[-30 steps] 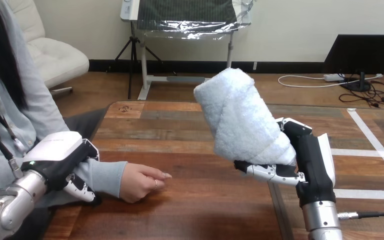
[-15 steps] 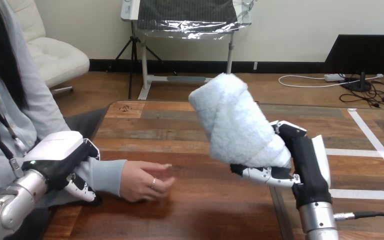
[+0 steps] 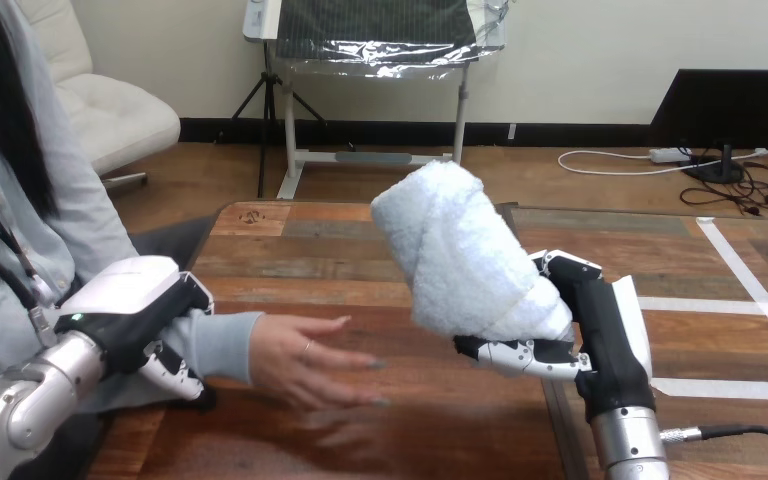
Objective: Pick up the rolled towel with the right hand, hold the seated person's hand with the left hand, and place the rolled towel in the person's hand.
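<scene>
Head view: person's hand (image 3: 310, 365) uncurled from fist, fingers now spread; right hand (image 3: 605, 335), gripping rolled towel (image 3: 460, 250), edged nearer; left hand (image 3: 135, 305) curled round person's forearm (image 3: 222, 345). Placement isn't ready yet.

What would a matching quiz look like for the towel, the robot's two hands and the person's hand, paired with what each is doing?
Things: 1 rolled towel; 2 left hand; 3 right hand; 4 person's hand.
States: A curled round the person's forearm; B fingers stretched out, low at the table; C raised above the table, tilted; D gripping the towel's lower end.
Pairs: 1-C, 2-A, 3-D, 4-B.
</scene>
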Controlling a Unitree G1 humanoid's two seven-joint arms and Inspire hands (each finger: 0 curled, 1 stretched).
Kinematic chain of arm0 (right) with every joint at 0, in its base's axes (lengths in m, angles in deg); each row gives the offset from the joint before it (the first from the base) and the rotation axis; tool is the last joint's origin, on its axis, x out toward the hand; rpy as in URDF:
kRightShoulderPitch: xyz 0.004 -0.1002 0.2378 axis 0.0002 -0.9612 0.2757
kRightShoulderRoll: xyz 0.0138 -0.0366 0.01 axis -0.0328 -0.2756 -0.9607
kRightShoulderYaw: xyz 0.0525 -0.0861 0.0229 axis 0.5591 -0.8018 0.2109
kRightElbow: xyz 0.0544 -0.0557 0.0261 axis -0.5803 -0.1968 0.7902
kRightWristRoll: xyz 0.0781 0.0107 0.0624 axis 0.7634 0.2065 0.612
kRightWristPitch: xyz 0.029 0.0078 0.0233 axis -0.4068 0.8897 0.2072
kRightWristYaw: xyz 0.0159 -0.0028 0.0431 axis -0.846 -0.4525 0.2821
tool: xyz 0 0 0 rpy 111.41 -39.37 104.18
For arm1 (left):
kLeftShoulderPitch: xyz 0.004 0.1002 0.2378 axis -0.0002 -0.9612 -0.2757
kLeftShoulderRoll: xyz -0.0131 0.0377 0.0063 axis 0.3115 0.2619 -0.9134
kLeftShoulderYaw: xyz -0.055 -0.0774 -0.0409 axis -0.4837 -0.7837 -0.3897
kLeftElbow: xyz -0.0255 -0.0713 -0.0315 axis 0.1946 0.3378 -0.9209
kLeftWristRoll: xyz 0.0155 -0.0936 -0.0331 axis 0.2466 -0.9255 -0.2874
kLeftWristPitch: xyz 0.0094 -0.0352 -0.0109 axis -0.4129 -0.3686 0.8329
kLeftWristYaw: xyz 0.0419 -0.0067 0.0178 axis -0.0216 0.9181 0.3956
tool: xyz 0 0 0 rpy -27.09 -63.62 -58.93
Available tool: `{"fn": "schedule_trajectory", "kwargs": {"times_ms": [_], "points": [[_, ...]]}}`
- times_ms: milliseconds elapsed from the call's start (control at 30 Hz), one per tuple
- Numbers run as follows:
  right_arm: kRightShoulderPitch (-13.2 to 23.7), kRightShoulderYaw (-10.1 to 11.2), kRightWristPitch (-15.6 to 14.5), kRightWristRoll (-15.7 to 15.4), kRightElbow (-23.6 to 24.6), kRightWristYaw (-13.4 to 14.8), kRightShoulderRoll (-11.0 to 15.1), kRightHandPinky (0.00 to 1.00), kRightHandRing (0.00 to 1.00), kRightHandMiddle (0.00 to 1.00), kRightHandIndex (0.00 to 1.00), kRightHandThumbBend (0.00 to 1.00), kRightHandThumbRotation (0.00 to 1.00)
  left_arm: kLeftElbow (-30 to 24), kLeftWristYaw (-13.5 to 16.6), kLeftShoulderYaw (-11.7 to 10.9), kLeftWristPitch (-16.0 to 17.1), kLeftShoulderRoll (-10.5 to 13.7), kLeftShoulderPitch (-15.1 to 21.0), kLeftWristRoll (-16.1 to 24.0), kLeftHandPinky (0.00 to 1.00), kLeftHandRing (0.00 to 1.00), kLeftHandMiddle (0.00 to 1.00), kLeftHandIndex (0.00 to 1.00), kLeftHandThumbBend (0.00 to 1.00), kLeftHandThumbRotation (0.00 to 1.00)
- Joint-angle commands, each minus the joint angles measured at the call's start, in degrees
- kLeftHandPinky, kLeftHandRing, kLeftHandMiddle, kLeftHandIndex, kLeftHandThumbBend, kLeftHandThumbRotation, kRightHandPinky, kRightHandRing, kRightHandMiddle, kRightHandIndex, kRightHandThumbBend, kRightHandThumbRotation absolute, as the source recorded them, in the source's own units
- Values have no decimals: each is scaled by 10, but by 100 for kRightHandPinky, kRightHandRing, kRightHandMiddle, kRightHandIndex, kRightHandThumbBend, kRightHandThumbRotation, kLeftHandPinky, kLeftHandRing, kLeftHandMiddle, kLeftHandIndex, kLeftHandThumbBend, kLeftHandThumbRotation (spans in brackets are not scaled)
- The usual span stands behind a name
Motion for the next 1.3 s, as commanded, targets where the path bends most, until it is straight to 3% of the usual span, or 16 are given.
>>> {"fn": "schedule_trajectory", "kwargs": {"times_ms": [0, 567, 900, 1267], "points": [[47, -7, 4, -7, 9, 19, -2, 23, 28, 39, 44, 78, 0, -47, -5, -16, 17, -24, 53, -25, 20, 25, 30, 29, 83, 0], [48, -25, -11, -22, 2, 28, -7, 24, 29, 39, 44, 78, 0, -113, -38, -29, 16, -26, 77, -49, 19, 24, 30, 31, 79, 0], [47, -48, -22, -60, 6, 70, -4, 25, 29, 39, 44, 80, 0, -144, -43, -36, 17, -34, 92, -51, 19, 24, 29, 30, 81, 0], [44, -63, -23, -64, 1, 79, -11, 24, 29, 39, 44, 81, 0, -166, -62, -41, 10, -42, 107, -57, 18, 23, 29, 30, 83, 0]]}}
